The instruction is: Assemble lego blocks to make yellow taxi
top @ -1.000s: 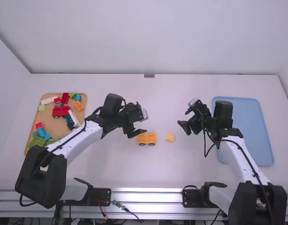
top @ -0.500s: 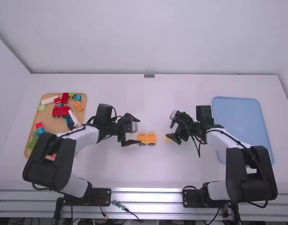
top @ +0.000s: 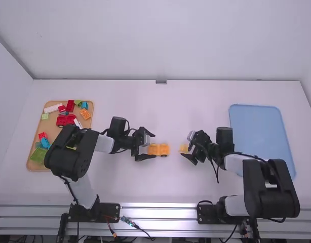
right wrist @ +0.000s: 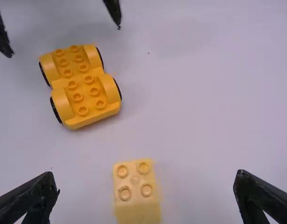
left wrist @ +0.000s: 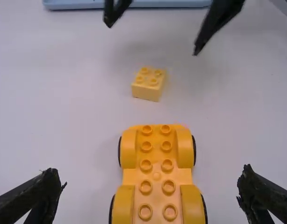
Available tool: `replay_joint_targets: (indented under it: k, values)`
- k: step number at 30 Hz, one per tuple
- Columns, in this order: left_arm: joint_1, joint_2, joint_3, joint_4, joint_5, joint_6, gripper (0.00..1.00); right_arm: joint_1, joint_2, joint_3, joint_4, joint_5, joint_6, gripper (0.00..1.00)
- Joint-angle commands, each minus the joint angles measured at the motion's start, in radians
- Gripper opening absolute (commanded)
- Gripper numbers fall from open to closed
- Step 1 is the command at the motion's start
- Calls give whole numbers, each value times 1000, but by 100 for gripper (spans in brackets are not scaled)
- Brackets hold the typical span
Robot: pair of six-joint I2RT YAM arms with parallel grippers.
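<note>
assembly status: early stage, with the parts staged and the body apparently unbuilt. the wheeled base (left wrist: 156, 175), yellow-orange, stands upright on its wheels near the middle of the desk (top: 145, 187), and its studs are exposed with nothing mounted on them. the small yellow block (right wrist: 136, 196), a two-by-two piece, lies studs up on the desk to the right of the base, near it but unattached. left tool (left wrist: 152, 179): fingers wide apart, one to each side of the base, gripping nothing. right tool (right wrist: 147, 181): fingers likewise wide apart, one to each side of the small yellow block, gripping nothing. outstanding work, as judged: grip and steady the base, grip the small yellow block, align it over the studs and press until seated, then add any further body or roof parts. mixed blocks (top: 44, 143) lie on the tan tray (top: 53, 132) at the left; whether any belong to the taxi cannot be determined. the blue tray (top: 262, 136) lies at the right, possibly for the finished unit. caution: a misaligned press could tip the small yellow block or roll the base
</note>
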Motion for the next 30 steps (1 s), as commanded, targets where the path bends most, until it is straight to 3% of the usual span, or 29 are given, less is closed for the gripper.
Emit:
replay_joint_targets:
  k: [1, 6, 13, 17, 21, 24, 30]
  values:
    - [0, 2, -10, 17, 20, -81, 99, 9, 39, -20, 40, -17, 16, 99]
    - [0, 2, -10, 5, 42, -80, 99, -22, 195, 46, 60, -62, 21, 99]
    - [0, 2, -22, 2, 31, -69, 99, -44, 278, 115, -4, -104, -35, 99]
    - [0, 2, -37, 42, 30, -76, 99, -27, 294, 120, -2, -78, -35, 91]
    - [0, 2, -54, 77, 30, -80, 99, 10, 299, 120, -1, -18, -34, 65]
    - [0, 2, -55, 79, 30, -80, 99, 23, 299, 120, -1, 3, -35, 59]
    - [0, 2, -54, 80, 27, -80, 99, 18, 299, 120, -5, 10, -24, 31]
